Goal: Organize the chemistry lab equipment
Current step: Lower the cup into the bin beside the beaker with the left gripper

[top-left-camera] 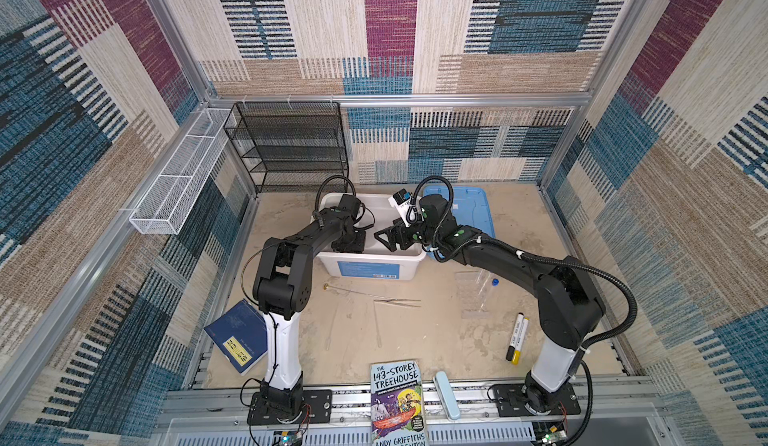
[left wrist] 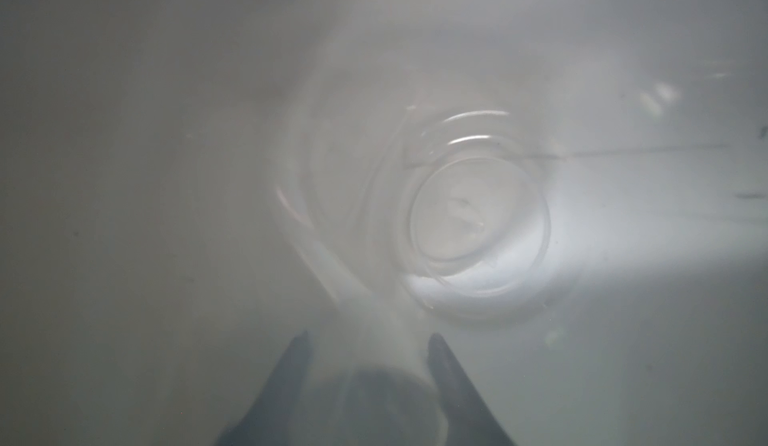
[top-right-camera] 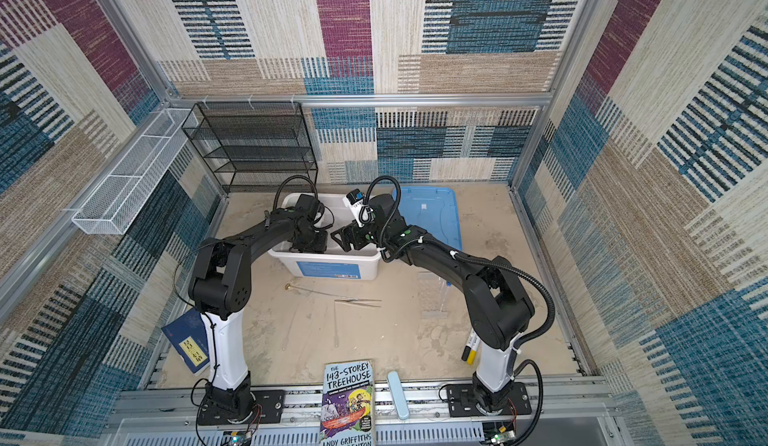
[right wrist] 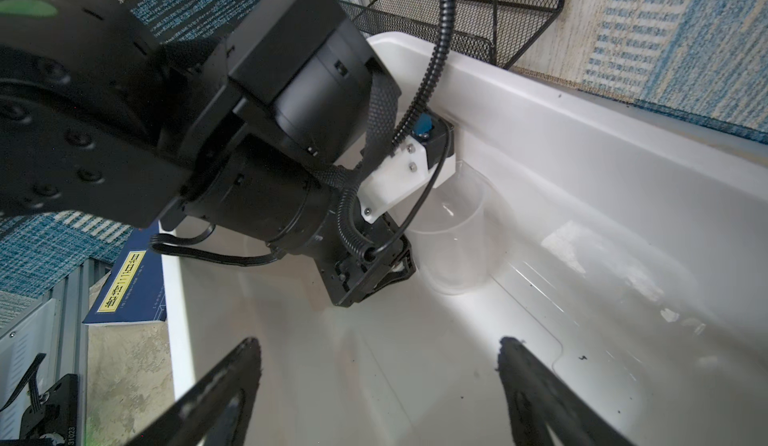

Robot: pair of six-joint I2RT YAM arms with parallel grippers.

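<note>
Inside the white bin (top-left-camera: 409, 267), our left fingers (left wrist: 297, 356) grip the clear cup, while our right fingers (right wrist: 232, 373) hang spread and empty over the same bin. We judge the job barely begun. In front of the bin, the long brass-tipped rod (top-left-camera: 353, 291), thin glass sticks (top-left-camera: 377, 327), metal tweezers (top-left-camera: 399, 302) and clear rack (top-left-camera: 473, 298) lie unstowed on the worktop (top-left-camera: 436, 352).

We've got a Treehouse book (top-left-camera: 397, 402) up front, a navy book (top-left-camera: 237, 336) left, two markers (top-left-camera: 516, 338) right, mesh shelf (top-left-camera: 291, 144) behind.
</note>
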